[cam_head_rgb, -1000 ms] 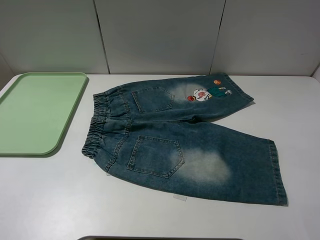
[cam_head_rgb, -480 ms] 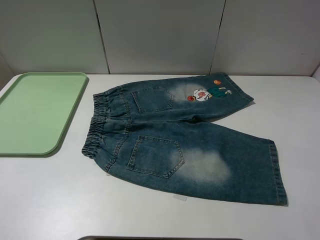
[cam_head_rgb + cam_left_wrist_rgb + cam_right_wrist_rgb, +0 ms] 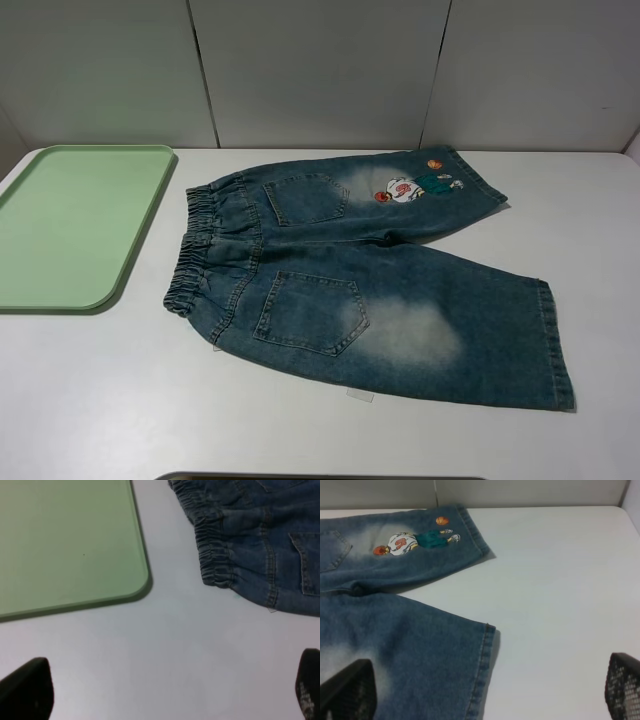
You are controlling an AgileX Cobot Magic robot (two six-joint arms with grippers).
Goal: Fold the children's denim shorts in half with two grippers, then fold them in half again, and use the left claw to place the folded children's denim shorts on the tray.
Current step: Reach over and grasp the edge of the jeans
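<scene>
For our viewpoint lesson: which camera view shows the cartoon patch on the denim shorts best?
The right wrist view: the cartoon patch is close and large, with its figure clear. The exterior high view shows it whole but small. The left wrist view shows the shorts' waistband, not the patch.

Faded blue with pale patches on the children's denim shorts (image 3: 380,290); white-green-orange cartoon patch (image 3: 410,187) at one o'clock; plain pale-green tray (image 3: 70,225).
</scene>
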